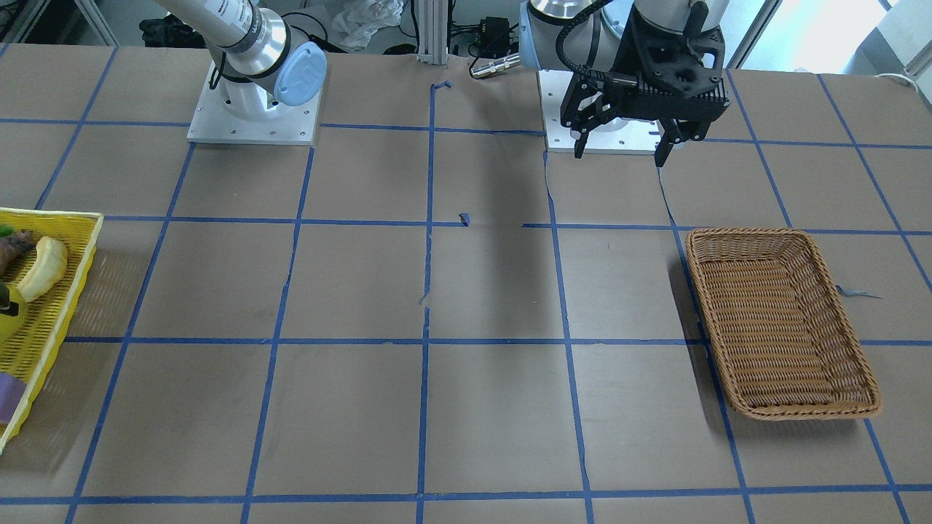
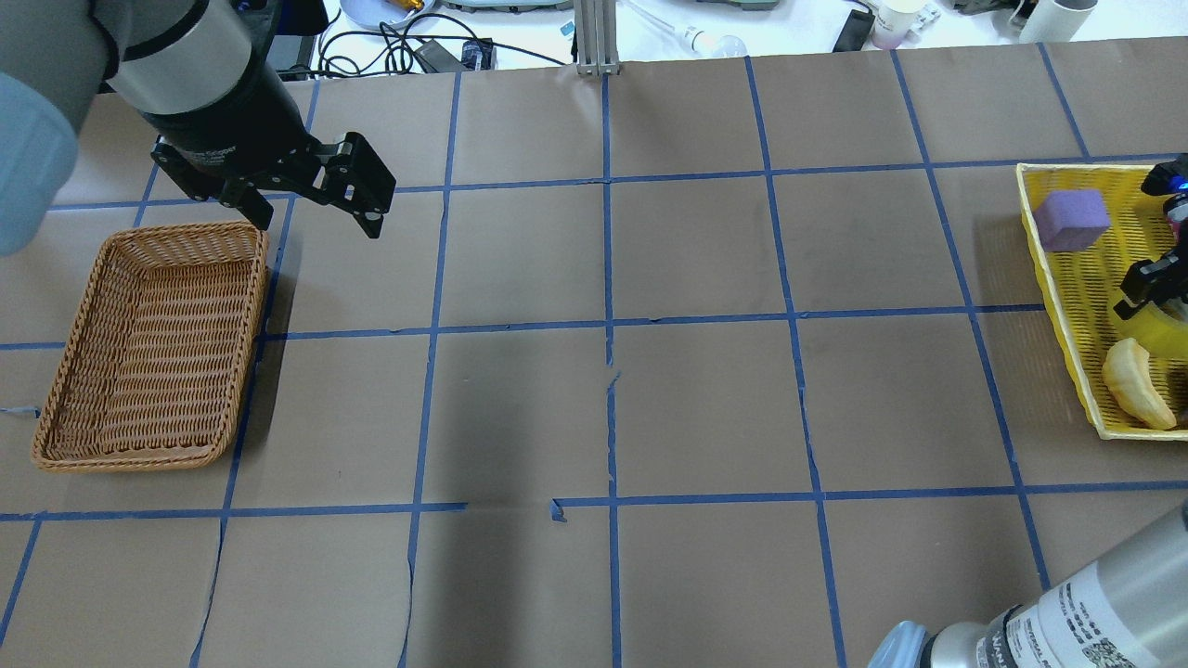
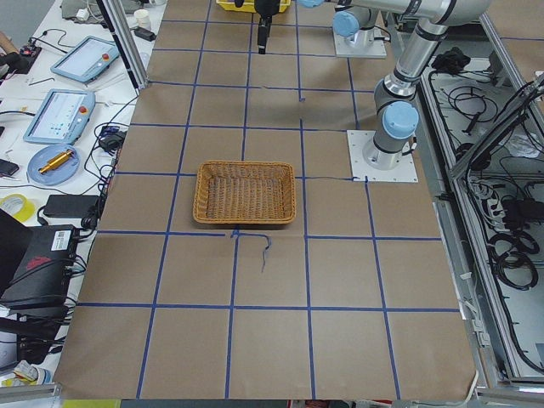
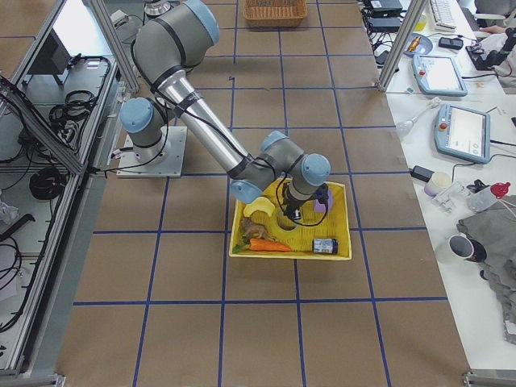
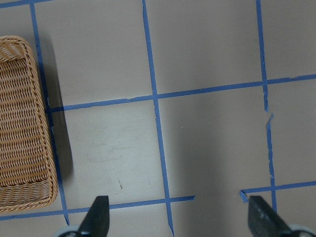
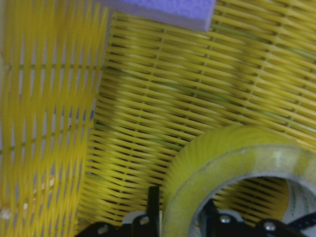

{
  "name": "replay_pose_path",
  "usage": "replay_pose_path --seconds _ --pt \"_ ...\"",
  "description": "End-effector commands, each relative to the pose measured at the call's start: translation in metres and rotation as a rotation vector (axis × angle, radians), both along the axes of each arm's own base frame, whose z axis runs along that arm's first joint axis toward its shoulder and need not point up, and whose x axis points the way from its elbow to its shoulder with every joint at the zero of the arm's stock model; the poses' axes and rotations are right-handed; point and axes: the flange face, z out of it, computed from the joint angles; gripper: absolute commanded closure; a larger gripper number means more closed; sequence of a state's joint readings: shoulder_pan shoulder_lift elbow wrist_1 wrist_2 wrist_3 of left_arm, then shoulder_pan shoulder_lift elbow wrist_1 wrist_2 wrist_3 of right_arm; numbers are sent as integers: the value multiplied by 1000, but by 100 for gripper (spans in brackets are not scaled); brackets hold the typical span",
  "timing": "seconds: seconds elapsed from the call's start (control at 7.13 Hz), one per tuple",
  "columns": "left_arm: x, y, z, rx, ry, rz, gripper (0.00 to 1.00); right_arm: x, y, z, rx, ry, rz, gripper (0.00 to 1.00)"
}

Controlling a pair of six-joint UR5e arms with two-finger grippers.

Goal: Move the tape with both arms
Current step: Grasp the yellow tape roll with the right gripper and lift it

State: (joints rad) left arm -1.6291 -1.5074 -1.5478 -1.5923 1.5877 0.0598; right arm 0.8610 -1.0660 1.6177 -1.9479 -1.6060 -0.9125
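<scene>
Barely begun: the right gripper clamps the tape inside the tray; the left gripper, jaws apart, hangs empty; lift and handover remain.

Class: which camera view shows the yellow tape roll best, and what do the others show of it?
The right wrist-mounted view: the tape looms large, ring and inner core plain. Overhead shows only a yellow sliver at its right edge, front-facing a cropped patch at its left edge, exterior right hardly anything, the other two nothing.
</scene>
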Motion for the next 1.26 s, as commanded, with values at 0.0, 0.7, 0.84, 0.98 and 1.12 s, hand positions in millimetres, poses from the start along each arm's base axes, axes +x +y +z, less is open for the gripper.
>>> replay_pose_path --seconds 0.0,0.7,0.84,0.98,1.12 --pt "0 0 0 0 0 0 0 9 3 39 -24 31 -4 100" --pt "0 0 0 0 0 0 0 329 -12 180 -73 117 -153 100" --pt "0 0 0 -1 0 0 0 419 -17 177 -139 126 -201 100" --pt "0 0 0 -1 2 0 0 493 -24 158 -149 128 -217 100" --pt "0 0 0 1 2 0 0 554 -38 133 -161 122 -258 100"
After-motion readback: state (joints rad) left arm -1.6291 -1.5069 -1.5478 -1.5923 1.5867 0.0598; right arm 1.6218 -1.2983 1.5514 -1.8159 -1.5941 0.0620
